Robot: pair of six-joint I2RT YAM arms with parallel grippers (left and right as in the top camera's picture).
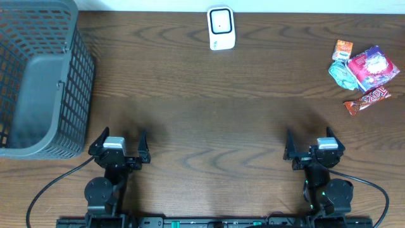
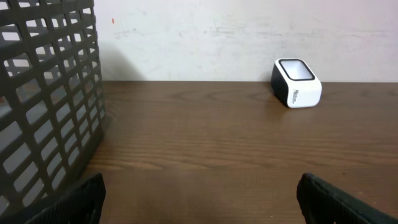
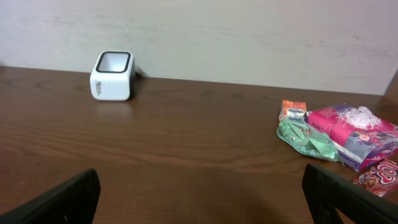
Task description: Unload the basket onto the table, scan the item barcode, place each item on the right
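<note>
Snack packets [image 1: 364, 73] lie in a loose cluster at the right edge of the overhead frame, on the dark wooden desk [image 1: 202, 107]. A small orange packet [image 1: 342, 49] sits at the cluster's upper left, with a green packet [image 1: 342, 75] just below it. A larger pink and purple bag [image 1: 374, 67] touches the green one on its right side, and a red wrapper [image 1: 367, 99] lies at the bottom of the group. In the right wrist view the same cluster fills the right middle of the frame, and the red wrapper [image 3: 379, 174] is cut off by the picture's edge.

The white scanner [image 1: 221, 28], with a dark-rimmed window on its top face, stands at the top centre of the overhead frame near the pale wall [image 2: 249, 37]. It is well apart from the packets. A grey mesh basket [image 1: 82, 95] occupies the upper left corner.

Both arms sit low in the overhead frame, one at lower left and one at lower right, each trailing a black cable [image 1: 50, 190]. The left fingers [image 2: 71, 202] are spread wide, with only bare desk between them, pointing toward the scanner and the basket's wall. The right fingers [image 3: 62, 200] are likewise spread wide and grip nothing. The packets lie well ahead of them, toward the right of that wrist view.
</note>
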